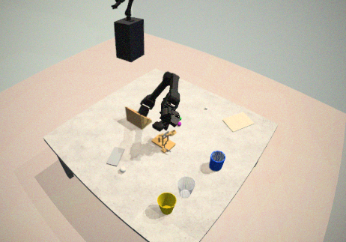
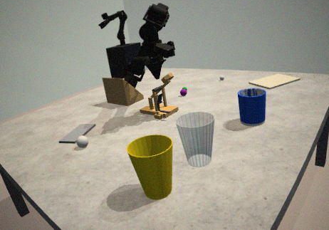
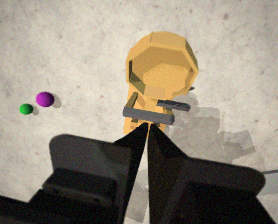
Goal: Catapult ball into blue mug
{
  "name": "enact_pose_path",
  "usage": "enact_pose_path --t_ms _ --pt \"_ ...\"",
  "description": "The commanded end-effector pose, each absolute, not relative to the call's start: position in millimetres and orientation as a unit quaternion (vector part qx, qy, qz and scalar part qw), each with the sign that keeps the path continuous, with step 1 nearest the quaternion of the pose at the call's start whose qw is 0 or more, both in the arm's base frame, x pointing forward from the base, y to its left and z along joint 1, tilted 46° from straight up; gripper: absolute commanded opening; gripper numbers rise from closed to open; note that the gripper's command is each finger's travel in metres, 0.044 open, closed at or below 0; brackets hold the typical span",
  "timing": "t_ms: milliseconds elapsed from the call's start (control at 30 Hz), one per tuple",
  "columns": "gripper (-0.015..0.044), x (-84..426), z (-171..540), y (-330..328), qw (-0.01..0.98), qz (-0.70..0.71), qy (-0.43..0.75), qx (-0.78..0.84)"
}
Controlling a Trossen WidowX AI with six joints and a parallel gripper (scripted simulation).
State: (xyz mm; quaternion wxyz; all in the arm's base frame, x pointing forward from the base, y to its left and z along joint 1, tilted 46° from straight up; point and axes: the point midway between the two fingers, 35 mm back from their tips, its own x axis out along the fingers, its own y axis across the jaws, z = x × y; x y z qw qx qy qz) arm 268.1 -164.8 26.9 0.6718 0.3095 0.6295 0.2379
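Nearest on the table (image 1: 86, 129) (image 2: 221, 194) stands a yellow cup (image 1: 167, 204) (image 2: 154, 173), with a clear ribbed cup (image 1: 186, 186) (image 2: 196, 137) beyond it to the right. Over on the left a white ball (image 1: 123, 169) (image 2: 82, 141) lies beside a flat grey slab (image 1: 115, 156) (image 2: 79, 133). The blue mug (image 1: 217, 161) (image 2: 252, 109), the target, stands upright farther back on the right; no ball can be made out in it, though its bottom is hidden.

In the middle sits the catapult (image 1: 169, 145) (image 2: 171, 110) (image 3: 160, 87), its scoop raised and visibly without a ball. The jaws (image 1: 165, 127) (image 2: 157, 77) are closed, tips together, pointing down above it; nothing shows between them. Whether they touch it I cannot tell.

A wooden wedge (image 1: 136, 118) (image 2: 117, 91) stands to the left. Behind the catapult, a purple ball (image 1: 179, 123) (image 2: 183, 92) (image 3: 45, 99) and a green ball (image 1: 180, 118) (image 2: 184, 88) (image 3: 26, 109) lie close together. Farther off are a small grey ball (image 1: 205, 109) (image 2: 221, 78) and a cream pad (image 1: 238, 121) (image 2: 275, 80).

So loading and firing are undone; the aim cannot be judged. Which ball is meant is unclear.
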Motion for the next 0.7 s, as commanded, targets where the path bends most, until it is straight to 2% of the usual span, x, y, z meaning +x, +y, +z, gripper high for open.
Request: enact_pose_path --t_ms 0,667 --pt "0.0 267.1 26.7 -164.7 0.67 0.236 0.632 0.309" --pt "0.0 284.8 11.1 -152.0 0.67 0.235 0.632 0.309"
